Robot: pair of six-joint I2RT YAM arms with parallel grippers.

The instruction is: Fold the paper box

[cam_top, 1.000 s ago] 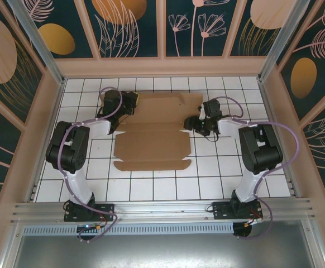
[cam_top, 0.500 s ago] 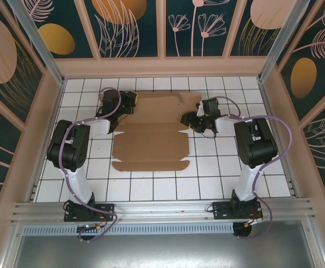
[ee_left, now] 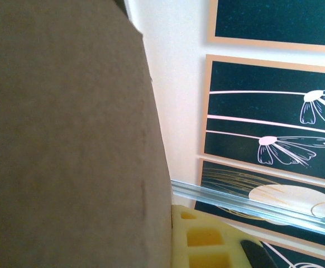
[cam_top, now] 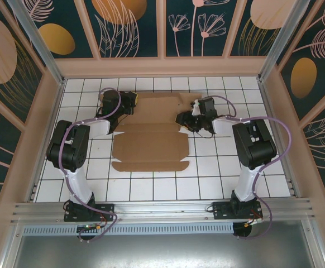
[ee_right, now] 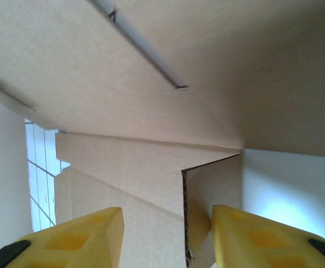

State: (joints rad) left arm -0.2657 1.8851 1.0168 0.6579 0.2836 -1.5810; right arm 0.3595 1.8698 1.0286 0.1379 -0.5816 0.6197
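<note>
Top external: right arm (cam_top: 252,146) bends inward, fingers (cam_top: 182,119) apparently astride the paper box (cam_top: 151,146).

Top view: left hand (cam_top: 130,102) fingertips hidden under its own body at far left corner of paper box (cam_top: 151,139). Right hand (cam_top: 181,118) finger gap too small to tell.

Left wrist view: box sheet close, blurred, cut off at left, top and bottom; covers one finger. Other yellow finger (ee_left: 207,240) cut off at bottom.

Right wrist view: both fingers (ee_right: 79,234) cut off at bottom edge; flap's lower end likewise.
</note>
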